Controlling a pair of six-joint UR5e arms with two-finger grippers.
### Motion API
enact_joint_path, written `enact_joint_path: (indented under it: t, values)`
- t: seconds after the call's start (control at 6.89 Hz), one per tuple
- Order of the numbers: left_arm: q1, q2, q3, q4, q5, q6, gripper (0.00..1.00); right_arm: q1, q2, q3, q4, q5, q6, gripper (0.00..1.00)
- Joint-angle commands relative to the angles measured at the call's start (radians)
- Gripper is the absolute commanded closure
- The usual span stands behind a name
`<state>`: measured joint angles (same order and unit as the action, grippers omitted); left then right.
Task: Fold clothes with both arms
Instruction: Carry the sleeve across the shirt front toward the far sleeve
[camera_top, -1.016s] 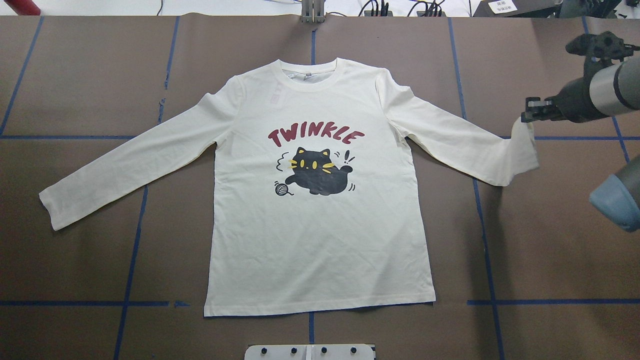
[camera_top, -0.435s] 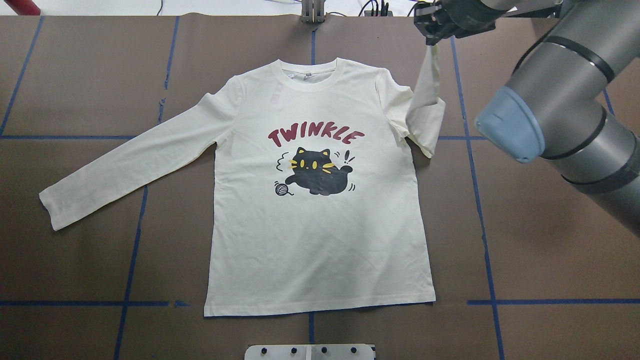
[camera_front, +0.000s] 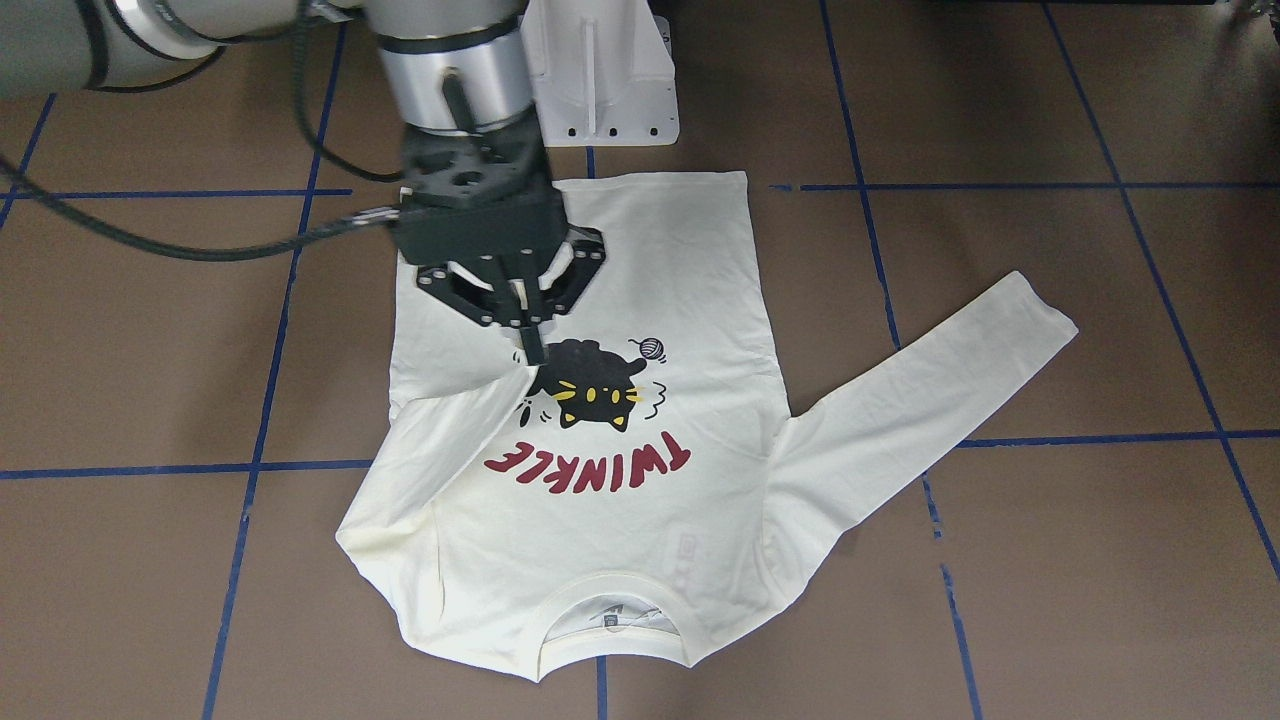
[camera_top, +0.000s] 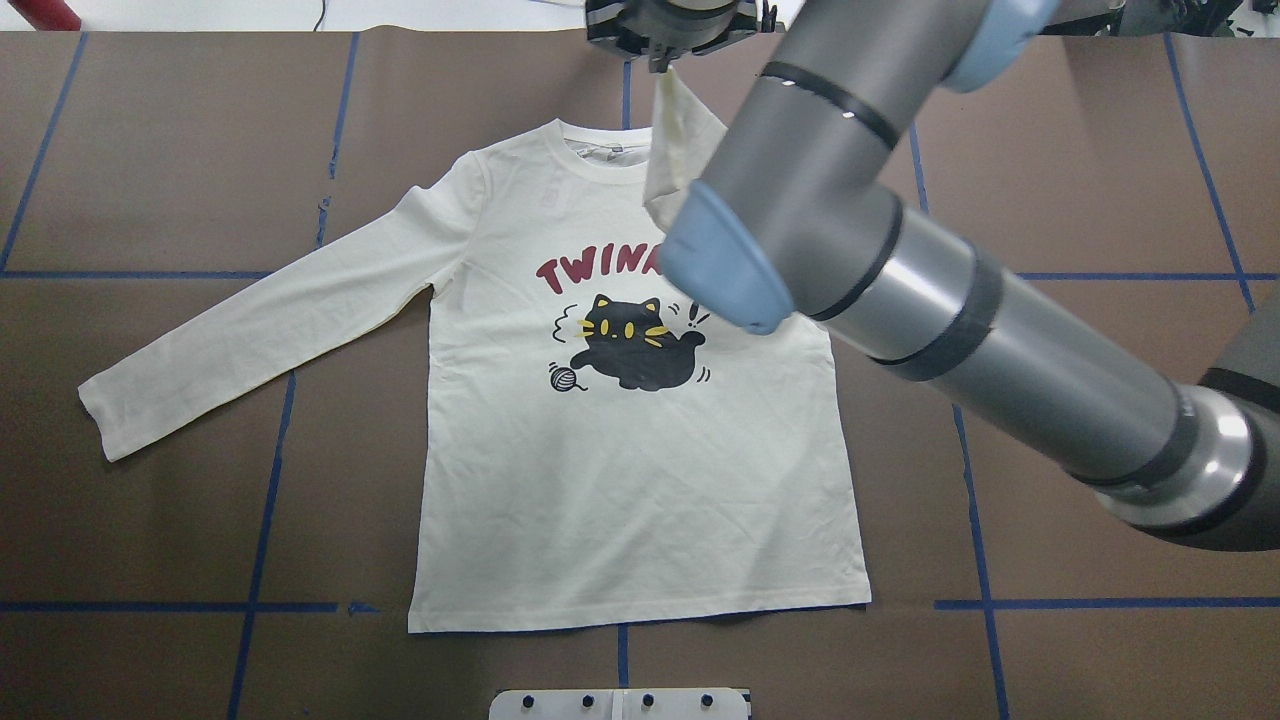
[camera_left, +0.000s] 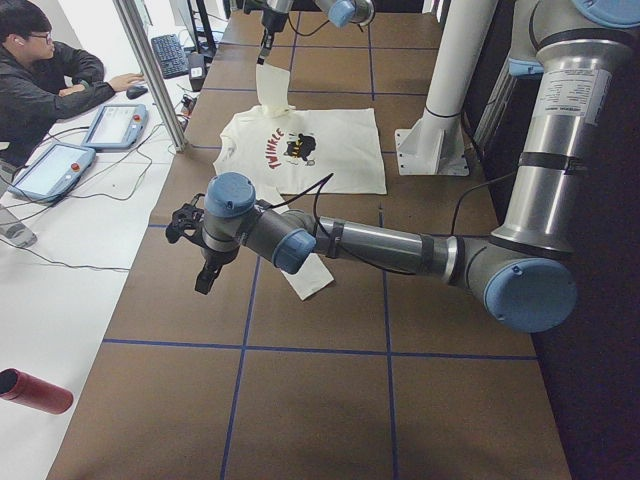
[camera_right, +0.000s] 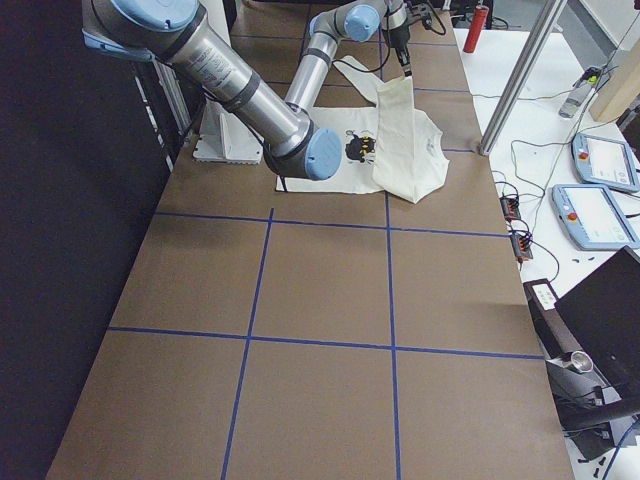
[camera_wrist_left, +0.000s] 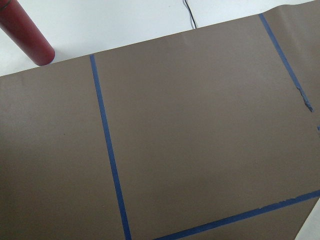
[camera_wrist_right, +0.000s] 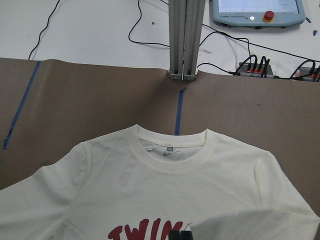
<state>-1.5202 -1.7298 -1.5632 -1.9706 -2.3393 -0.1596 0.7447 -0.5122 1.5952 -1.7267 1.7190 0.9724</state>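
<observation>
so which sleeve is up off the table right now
The sleeve on the robot's right: the right gripper pinches it by the end, holding it up over the chest. The other sleeve lies flat on the table.

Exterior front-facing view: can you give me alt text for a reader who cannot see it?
The right gripper pinches the cuff of one sleeve over the cat print of a cream shirt lying print-up on the brown table. The other sleeve lies stretched flat toward the robot's left.
</observation>
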Motion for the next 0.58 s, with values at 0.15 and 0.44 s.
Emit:
enact_joint_path:
  t: [0.15, 0.44]
  values:
    - [0.0, 0.003, 0.006, -0.001, 0.0, 0.0, 0.0, -0.193, 0.137, -0.39, 0.252, -0.24, 0.075, 1.0]
    - [0.0, 0.003, 0.014, -0.002, 0.0, 0.002, 0.0, -0.252, 0.227, -0.567, 0.307, -0.329, 0.21, 1.0]
